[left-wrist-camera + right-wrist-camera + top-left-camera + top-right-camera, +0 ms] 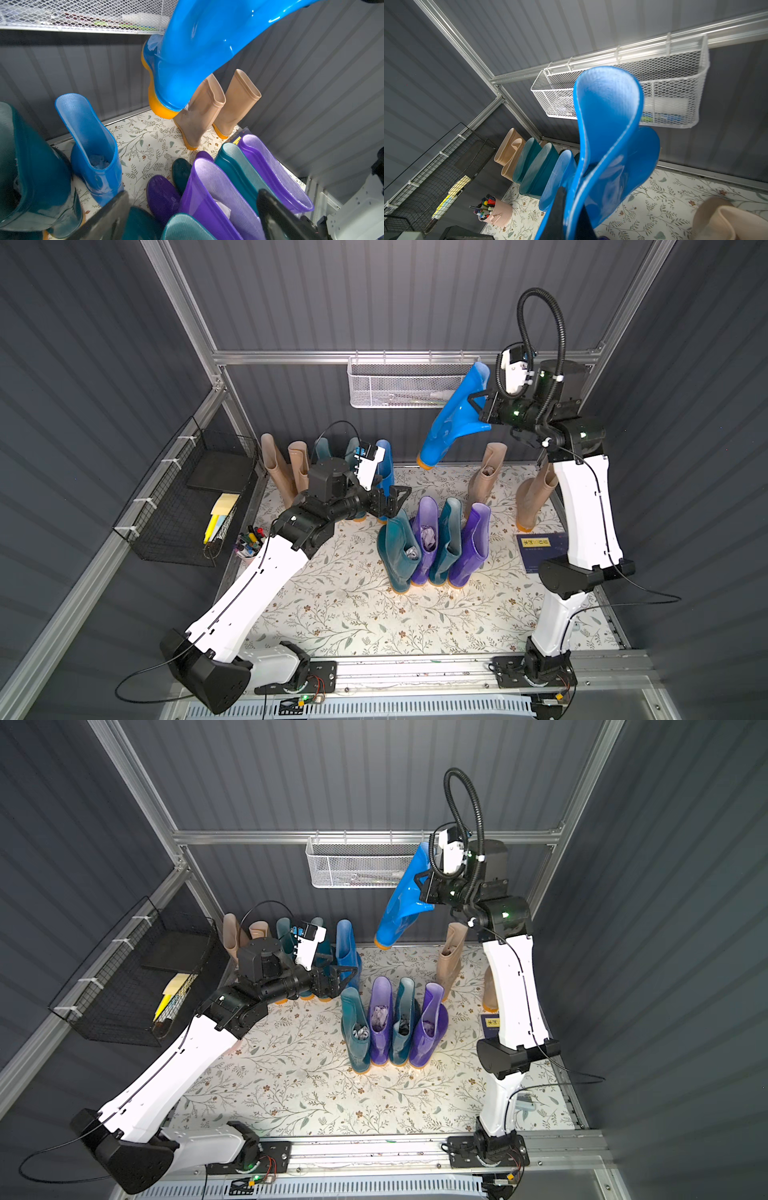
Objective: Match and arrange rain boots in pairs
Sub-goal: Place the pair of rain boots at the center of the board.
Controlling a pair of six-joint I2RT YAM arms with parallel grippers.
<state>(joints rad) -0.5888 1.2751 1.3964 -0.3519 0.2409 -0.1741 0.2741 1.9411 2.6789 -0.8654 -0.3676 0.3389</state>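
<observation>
Right wrist view: right claw (pixel 572 220) clamped on a blue boot (pixel 608 116) hanging below it. Jaws wide, the left claw (pixel 395 502) hovers over a teal boot (pixel 399 547)

Four boots (pixel 430 556) abreast on the mat (pixel 332 614) — another boot (pixel 449 423) above, behind.

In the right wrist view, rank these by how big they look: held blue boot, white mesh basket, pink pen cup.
1-2. held blue boot and white mesh basket: similar spread, and the boot sits right at the lens, so unranked.
3. pink pen cup, clearly smallest.
</observation>
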